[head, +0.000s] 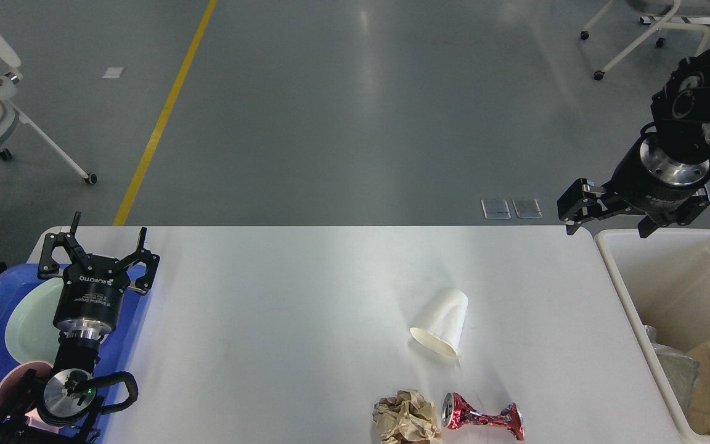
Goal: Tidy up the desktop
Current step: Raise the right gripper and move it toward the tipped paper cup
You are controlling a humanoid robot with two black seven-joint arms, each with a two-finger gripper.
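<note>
On the desktop (306, 296) a paper cup (441, 325), paper ball (405, 417) and crushed can (481, 419) waited, some trash lay binned (669, 271), and the left gripper (97, 253) and right gripper (614, 213) were spread wide and empty.

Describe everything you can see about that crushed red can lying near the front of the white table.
The crushed red metal can lies on its side on the white desktop, near the front edge. Its middle is squeezed into a narrow waist, so both ends flare out like an hourglass. The silver top with its opening faces left, toward the crumpled brown paper ball just beside it; whether they touch is unclear. The skin looks shiny and wrinkled, with pale markings. Neither gripper is near it.
</note>
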